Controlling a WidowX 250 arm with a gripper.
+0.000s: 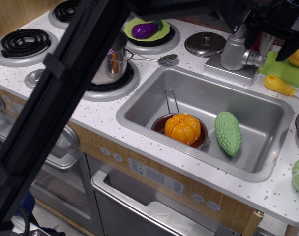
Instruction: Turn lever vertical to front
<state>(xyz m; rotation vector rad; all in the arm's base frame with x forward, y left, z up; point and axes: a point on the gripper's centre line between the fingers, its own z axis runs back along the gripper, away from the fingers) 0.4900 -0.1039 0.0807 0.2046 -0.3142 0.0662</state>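
Observation:
The lever (256,59) is a short silver-grey stub with a rounded end. It sticks out to the right from the grey faucet column (233,51) behind the sink. My gripper (271,40) is black and hangs at the top right, just above and right of the lever. Its two fingers are spread apart with nothing between them. One finger (251,28) is over the column's right side and the other (292,48) is over the green board. Neither finger touches the lever. My dark arm crosses the left half of the view and hides part of the stove.
The sink (139,105) holds a small pan with an orange pumpkin (182,128) and a green bitter gourd (227,132). A steel pot (110,64) stands on a burner at left. An eggplant (145,30), a pot lid (204,43) and a green board (282,69) with yellow pieces lie at the back.

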